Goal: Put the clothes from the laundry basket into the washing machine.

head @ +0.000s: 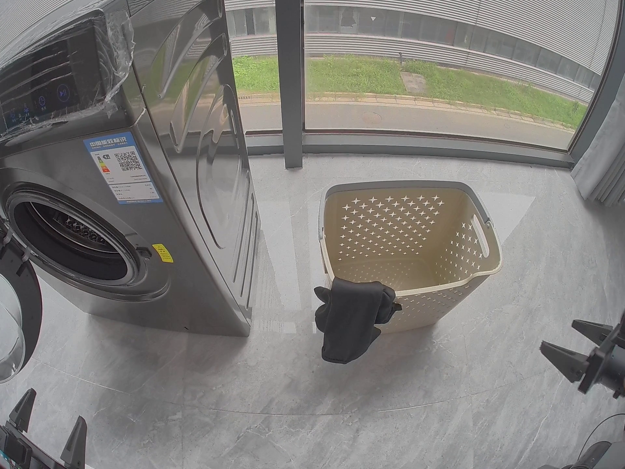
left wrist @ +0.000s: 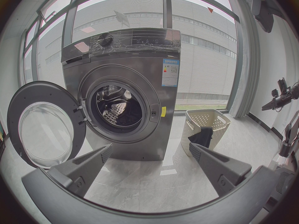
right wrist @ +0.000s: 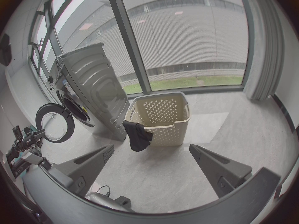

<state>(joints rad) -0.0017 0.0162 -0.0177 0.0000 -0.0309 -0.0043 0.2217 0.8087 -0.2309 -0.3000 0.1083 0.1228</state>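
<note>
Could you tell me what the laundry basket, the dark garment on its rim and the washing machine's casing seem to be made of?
Laundry basket: likely moulded plastic, cream, matt, with star-shaped perforations.
Dark garment: soft fabric, weave unclear; it drapes limply over the rim.
Washing machine: apparently painted sheet metal, grey satin sheen with pressed ribs on its side.

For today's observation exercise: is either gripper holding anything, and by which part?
Nothing is held. The left gripper and right gripper are both open and empty; the garment hangs over the basket rim, untouched.
</note>
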